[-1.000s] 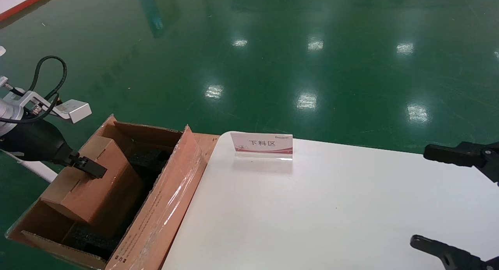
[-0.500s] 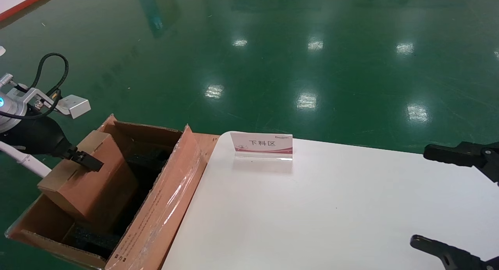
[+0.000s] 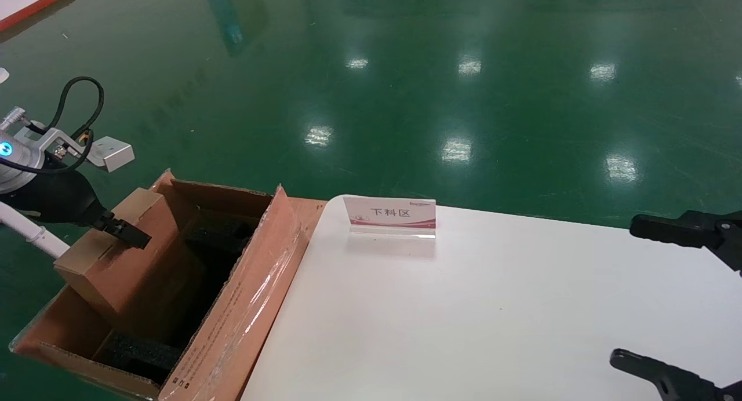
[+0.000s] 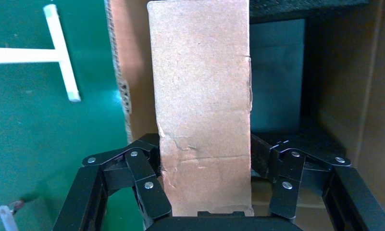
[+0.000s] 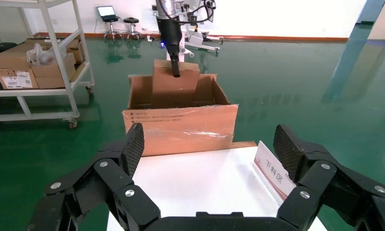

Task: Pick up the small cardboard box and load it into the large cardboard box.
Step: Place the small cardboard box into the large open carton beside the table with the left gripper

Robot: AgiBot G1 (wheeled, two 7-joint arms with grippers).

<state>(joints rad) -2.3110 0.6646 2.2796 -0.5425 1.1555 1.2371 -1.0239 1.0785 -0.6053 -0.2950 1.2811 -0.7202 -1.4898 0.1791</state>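
The small cardboard box (image 3: 133, 256) stands tilted inside the large cardboard box (image 3: 255, 296), against its left wall, above black foam (image 3: 139, 352). My left gripper (image 3: 124, 234) is shut on the small box's upper end. In the left wrist view the gripper (image 4: 204, 159) has a finger on each side of the small box (image 4: 200, 86), with the big carton's wall (image 4: 137, 72) and foam (image 4: 277, 82) behind. My right gripper (image 3: 625, 290) is open and empty over the table's right end. The right wrist view also shows both cartons (image 5: 180, 127) from afar.
A white table (image 3: 464, 320) adjoins the large box on its right, with an acrylic sign (image 3: 389, 214) near its far edge. Green floor lies all around. The right wrist view shows a shelving cart (image 5: 36, 62) with cartons far to the side.
My left gripper has moved left with the small box, bringing it against the large box's left wall. The right arm has not moved.
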